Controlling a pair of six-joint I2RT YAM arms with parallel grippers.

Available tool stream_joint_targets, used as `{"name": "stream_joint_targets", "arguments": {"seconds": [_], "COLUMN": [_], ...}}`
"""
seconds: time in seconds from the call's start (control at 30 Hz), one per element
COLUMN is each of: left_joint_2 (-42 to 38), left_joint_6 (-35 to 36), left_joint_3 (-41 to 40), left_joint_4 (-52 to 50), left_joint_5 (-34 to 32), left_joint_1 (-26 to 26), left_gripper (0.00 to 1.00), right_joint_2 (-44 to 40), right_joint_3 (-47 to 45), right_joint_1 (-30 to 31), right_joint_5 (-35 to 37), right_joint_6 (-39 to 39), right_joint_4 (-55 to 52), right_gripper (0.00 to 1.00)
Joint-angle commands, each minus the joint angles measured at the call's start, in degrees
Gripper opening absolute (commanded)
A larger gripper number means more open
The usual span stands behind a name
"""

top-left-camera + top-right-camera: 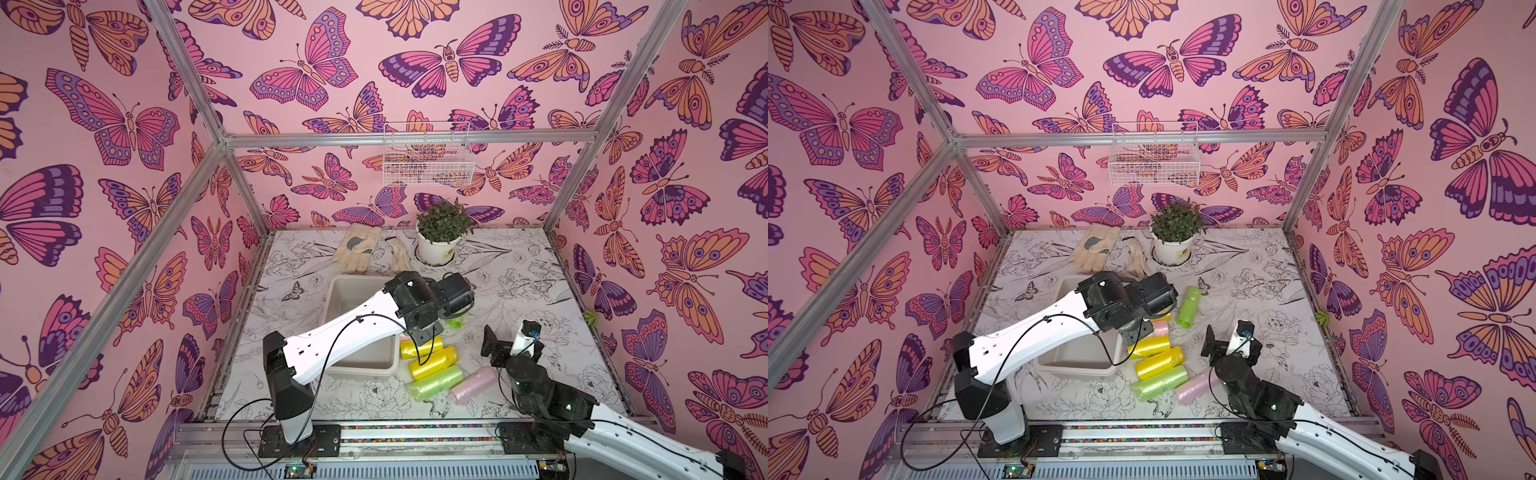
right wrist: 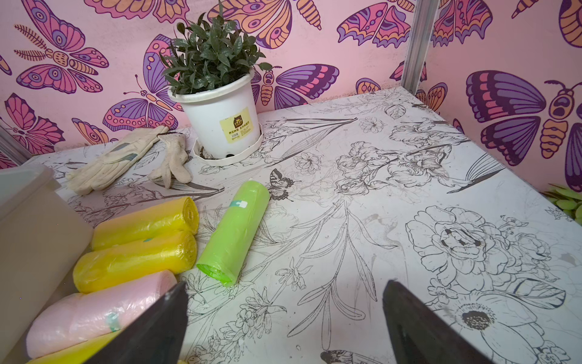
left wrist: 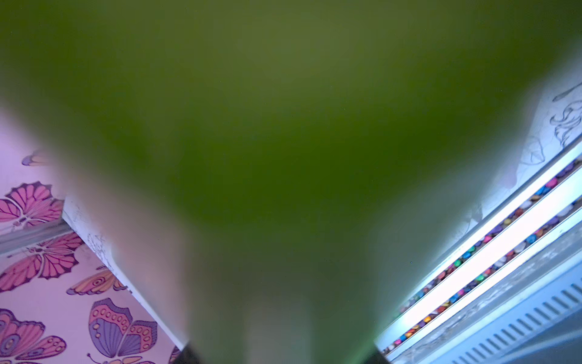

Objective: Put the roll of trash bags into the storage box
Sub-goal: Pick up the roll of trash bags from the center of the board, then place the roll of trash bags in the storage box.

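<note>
The step in hand looks like the carry and drop. The left gripper (image 1: 1136,330) seems clenched on a green roll of trash bags (image 3: 283,132). I judge this from the left wrist view, where a blurred green mass sits right against the lens. In both top views the fingertips are hidden under the wrist, so the hold itself cannot be seen from above. The gripper hangs roughly over one side rim of the storage box (image 1: 1075,371). The open tub lies just beside it, on the side toward its own arm's base, and the yellow rolls (image 1: 1150,347) lie on the tabletop (image 1: 1246,282) just beside it on the opposite side. A second green roll (image 1: 1189,306) lies loose a little beyond the gripper, away from the box.

To do the drop well, the gripper should shift toward the base side until the whole roll, not only the jaws, is inside the rim line. The roll's length should run along the tub's long side. The gripper should then sink low before letting go, so the roll neither catches the flared rim nor bounces out onto the yellow rolls.

The left arm (image 1: 1034,336) rises from the front rail (image 1: 1142,434) and slants across above the box, with its wrist folded down and back toward the front. The right arm (image 1: 1258,395) sits folded low, well apart from the box. The right gripper (image 2: 285,285) is spread wide and grasps nothing.
</note>
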Motion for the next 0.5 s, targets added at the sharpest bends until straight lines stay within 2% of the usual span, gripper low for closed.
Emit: {"name": "stream_joint_targets", "arguments": {"seconds": [0.0, 0.13, 0.23, 0.3, 0.37, 0.47], "left_joint_2": [-4.2, -10.1, -16.7, -22.6, -28.9, -33.2], "left_joint_6": [7.7, 13.9, 25.2, 29.2, 31.5, 35.7], "left_joint_3": [-3.7, -10.4, -17.1, -23.4, -27.9, -30.9], "left_joint_4": [0.4, 3.0, 4.7, 9.9, 13.9, 14.2], "left_joint_5": [-2.7, -0.3, 5.2, 3.7, 7.3, 13.9], "left_joint_1": [1.1, 3.0, 3.5, 4.0, 7.1, 12.8], "left_gripper": [0.00, 0.00, 0.00, 0.00, 0.00, 0.00], "right_joint_2": [-0.1, 0.1, 0.3, 0.5, 0.8, 1.1], "right_joint_3": [-0.1, -0.1, -0.1, 0.0, 0.1, 0.2], "right_joint_1": [-0.3, -0.3, -0.3, -0.3, -0.3, -0.3], "right_joint_5": [0.7, 0.8, 0.7, 0.6, 0.8, 0.8], "right_joint_6": [0.4, 0.5, 0.5, 0.4, 0.4, 0.4], "right_joint_4": [-0.8, -0.7, -0.6, -0.6, -0.6, -0.5], "right_gripper": [0.99, 0.99, 0.99, 0.99, 0.99, 0.99]}}
